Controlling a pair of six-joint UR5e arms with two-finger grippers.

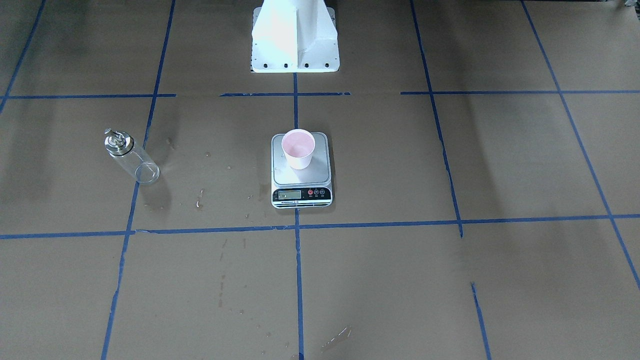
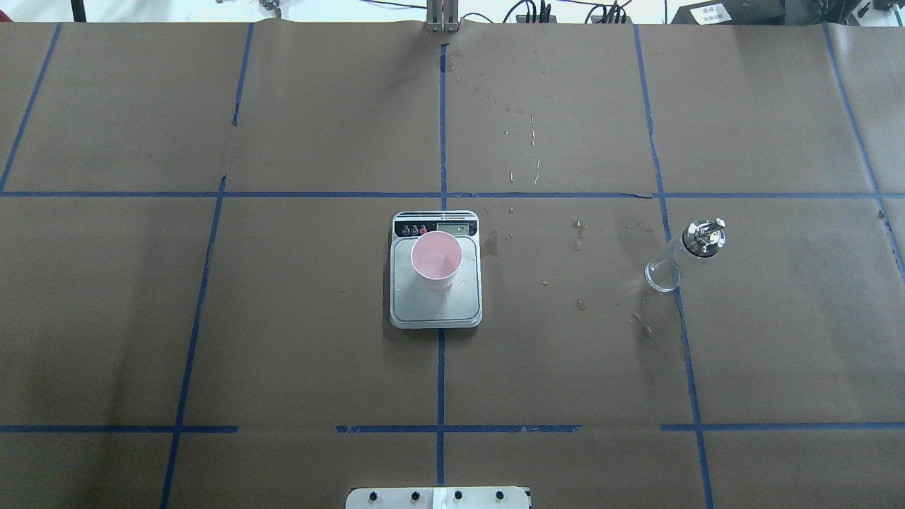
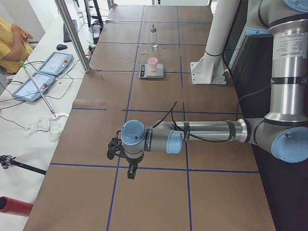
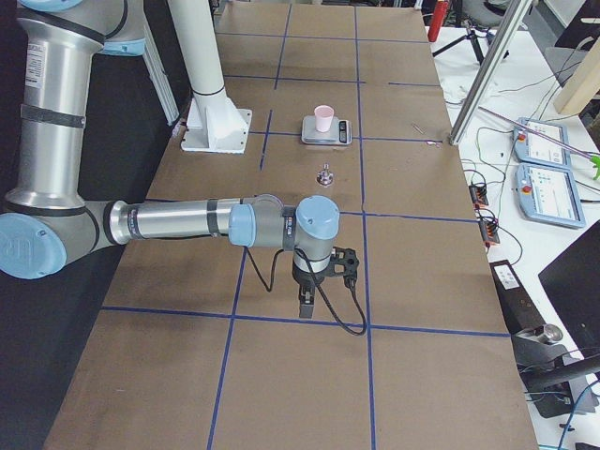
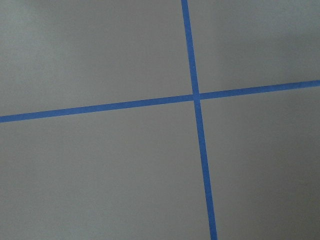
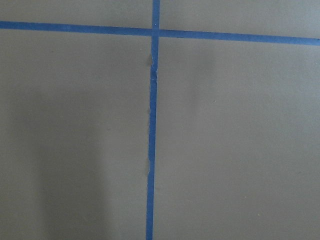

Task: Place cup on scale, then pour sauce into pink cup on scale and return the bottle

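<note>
The cup (image 2: pixel 436 259) stands upright on the scale (image 2: pixel 435 311), mid-tabletop. The bottle (image 2: pixel 682 256) stands well apart, toward the right end. The left fingers (image 3: pixel 130 172) and right fingers (image 4: pixel 306 305) hang near the tabletop's ends; whether they are wide or narrow I cannot tell. The smooth glass may slip in a loose grip, and a hasty tilt could spill beside the narrow cup or knock it.

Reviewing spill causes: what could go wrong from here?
The clear glass bottle stands free and tall; a misjudged grasp could topple it. The pink cup is narrow and unheld on the scale, so the spout could miss or nudge it over. Spots on the paper hint at dripping.
</note>
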